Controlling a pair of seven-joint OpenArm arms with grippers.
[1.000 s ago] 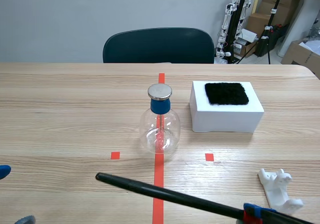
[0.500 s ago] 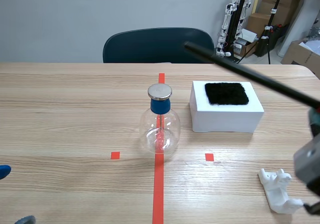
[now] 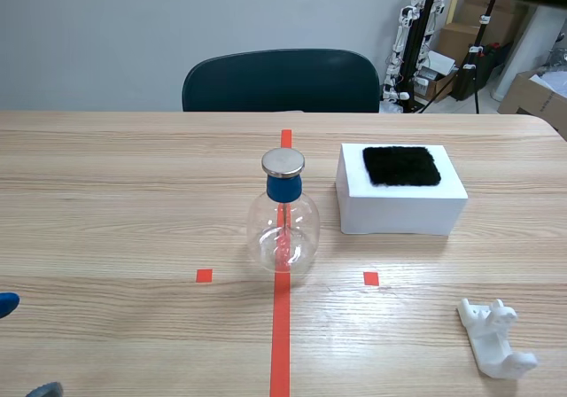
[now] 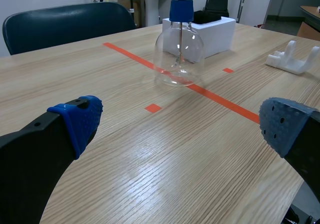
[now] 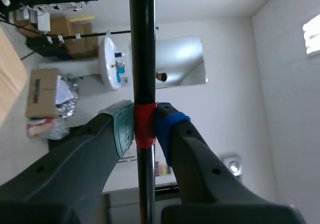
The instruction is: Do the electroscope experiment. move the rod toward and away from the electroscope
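Wood table, electroscope at centre. Rod pinched in right gripper, held high, well away; left gripper spread. Next: bring tip slowly nr cap, no contact.

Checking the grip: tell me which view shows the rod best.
Right wrist view: the rod runs through the whole frame, clamped by the right pincer. Scene view catches only its end, top right; left wrist view shows none.
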